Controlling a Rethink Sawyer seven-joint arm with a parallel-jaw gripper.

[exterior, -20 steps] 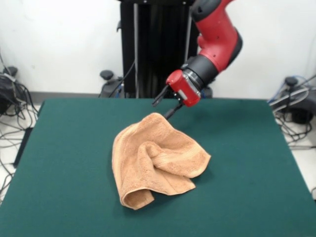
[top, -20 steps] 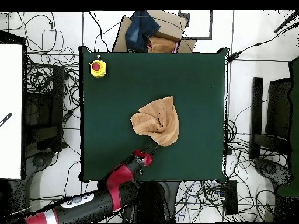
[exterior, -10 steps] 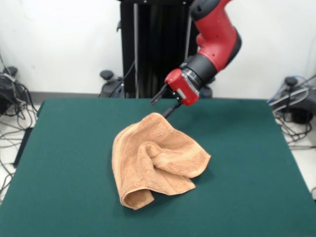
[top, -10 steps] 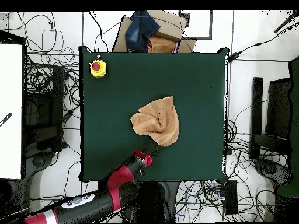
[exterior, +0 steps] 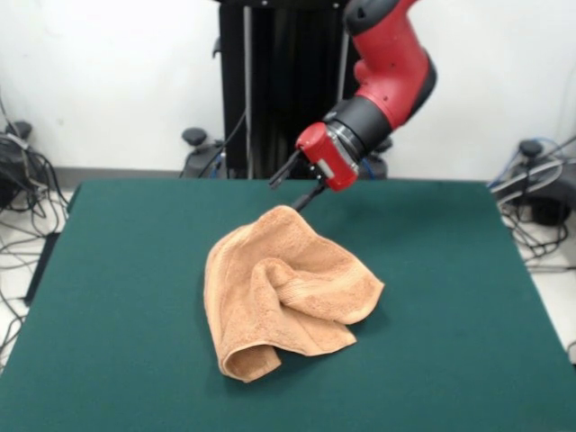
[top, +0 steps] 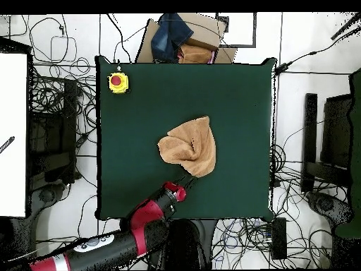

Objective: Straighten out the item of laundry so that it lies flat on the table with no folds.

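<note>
We judge the task barely begun. The towel [exterior: 283, 292] lies crumpled near the middle of the green surface [exterior: 450, 297], nowhere near flat: in the front view one flap is doubled back over the body, with a thick rolled ridge running across it, and the near corner is tucked under into a blunt lump. From overhead the towel [top: 190, 146] reads as a lopsided wedge rather than a square, with a deep crease on the side toward the yellow box with a red button [top: 118, 82] — so at least two layers remain stacked. Everything is left to do, as far as we can see: the folded flap has to be opened out, the tucked corner pulled free, and the cloth spread.

The tool [exterior: 292, 184] hangs just above and beside the towel's far corner, angled down toward it. Its two dark fingers [exterior: 281, 173] stand apart, so we read it as open, and it holds nothing. The lower finger tip sits very close to the cloth's peak — we cannot tell whether it touches it. Overhead, the tool [top: 185, 185] sits at the towel's broad, rounded end.
</note>
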